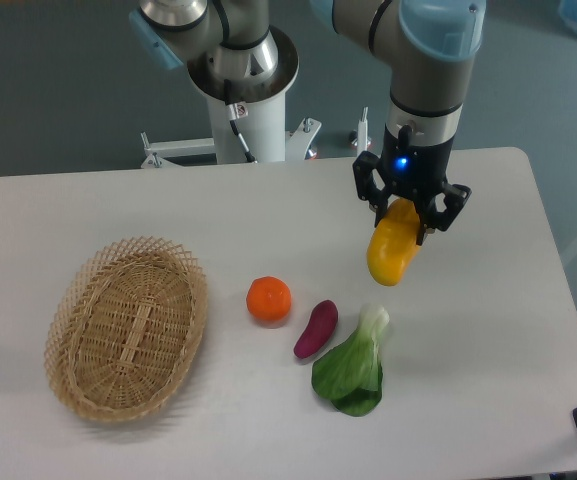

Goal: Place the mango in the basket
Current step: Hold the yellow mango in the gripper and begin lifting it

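Observation:
The mango (392,252) is a smooth yellow-orange oblong fruit. It hangs from my gripper (406,218), which is shut on its upper end and holds it above the table, right of centre. The basket (126,326) is a large shallow oval of tan wicker lying on the table at the left, with nothing in it. The mango is well to the right of the basket and apart from it.
A round orange (269,300) sits near the table's middle. A small purple eggplant (316,328) lies just right of it. A green leafy bok choy (353,368) lies below the held mango. The arm's white base (250,110) stands at the back.

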Robot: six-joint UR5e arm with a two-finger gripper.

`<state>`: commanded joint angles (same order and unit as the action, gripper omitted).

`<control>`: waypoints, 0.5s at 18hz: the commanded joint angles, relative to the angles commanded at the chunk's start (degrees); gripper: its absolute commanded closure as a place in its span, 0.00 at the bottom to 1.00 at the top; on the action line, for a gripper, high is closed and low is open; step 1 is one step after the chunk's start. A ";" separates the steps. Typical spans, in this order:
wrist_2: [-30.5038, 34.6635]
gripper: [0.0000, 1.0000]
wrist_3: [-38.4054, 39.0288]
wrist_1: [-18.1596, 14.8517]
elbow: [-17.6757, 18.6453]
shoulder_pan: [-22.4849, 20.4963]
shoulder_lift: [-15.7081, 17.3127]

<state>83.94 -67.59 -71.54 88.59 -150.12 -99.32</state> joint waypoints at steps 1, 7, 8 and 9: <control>0.09 0.56 0.00 0.52 0.09 0.09 0.00; 0.00 0.56 0.00 0.79 0.79 0.09 0.09; 0.00 0.56 0.70 0.70 0.79 0.26 0.09; 0.09 0.56 0.70 0.79 1.23 0.35 0.26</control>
<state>84.02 -66.88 -70.75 89.82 -149.77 -99.05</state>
